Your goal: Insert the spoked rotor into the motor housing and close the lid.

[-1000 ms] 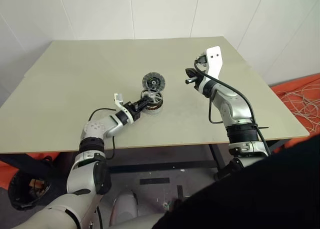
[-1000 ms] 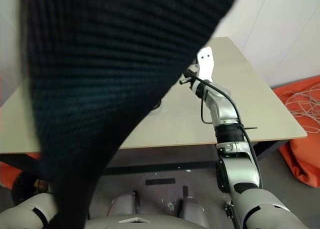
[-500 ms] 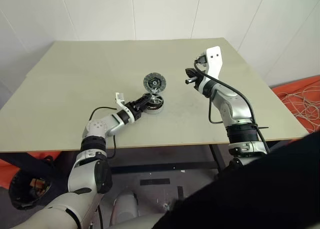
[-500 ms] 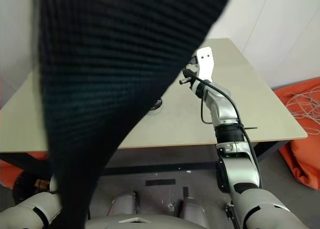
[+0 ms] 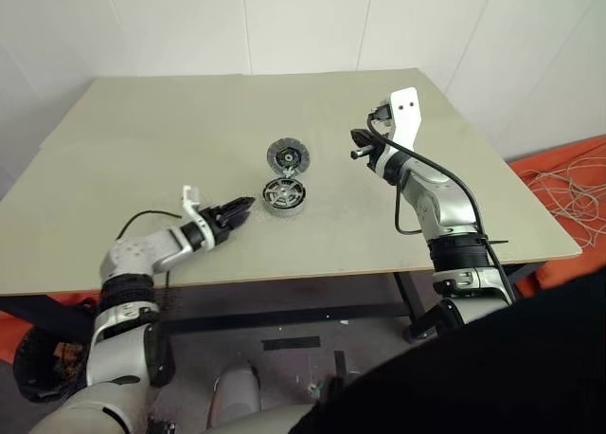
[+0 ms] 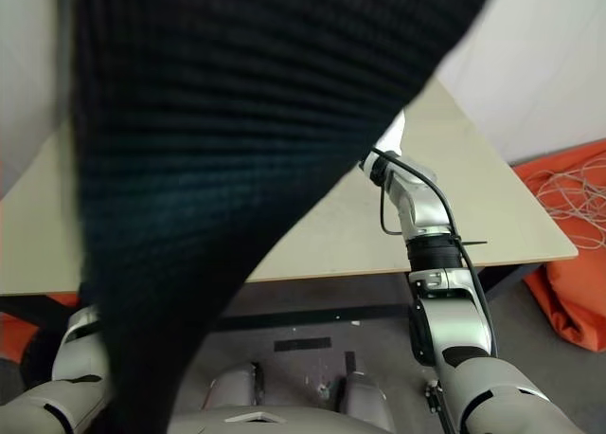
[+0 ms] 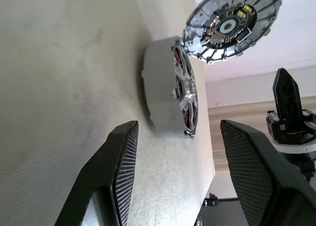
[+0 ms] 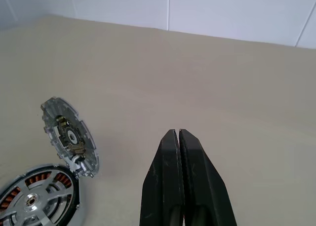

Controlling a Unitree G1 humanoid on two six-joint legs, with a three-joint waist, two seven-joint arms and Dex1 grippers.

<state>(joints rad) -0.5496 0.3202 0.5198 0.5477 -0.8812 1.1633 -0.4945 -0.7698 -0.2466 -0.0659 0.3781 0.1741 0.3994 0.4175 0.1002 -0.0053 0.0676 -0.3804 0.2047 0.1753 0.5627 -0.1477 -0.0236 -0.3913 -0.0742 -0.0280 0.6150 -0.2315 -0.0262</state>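
sitting inside motor housing [image 5: 283, 197]: spoked rotor [image 7: 186, 98]

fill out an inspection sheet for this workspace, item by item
surface: beige table, bare apart from the job's things.
job's things: motor housing lies flat, copper coils showing, the spoked rotor seated inside it; the lid stands open at its far edge, not closed.
clutter: nothing seen.
claws: left claw open, empty, beside the housing, not touching; right claw shut, empty, raised over the table.
cables: black cable along the right arm; light cords on the floor.
surroundings: white tiled wall; orange mat on the floor.
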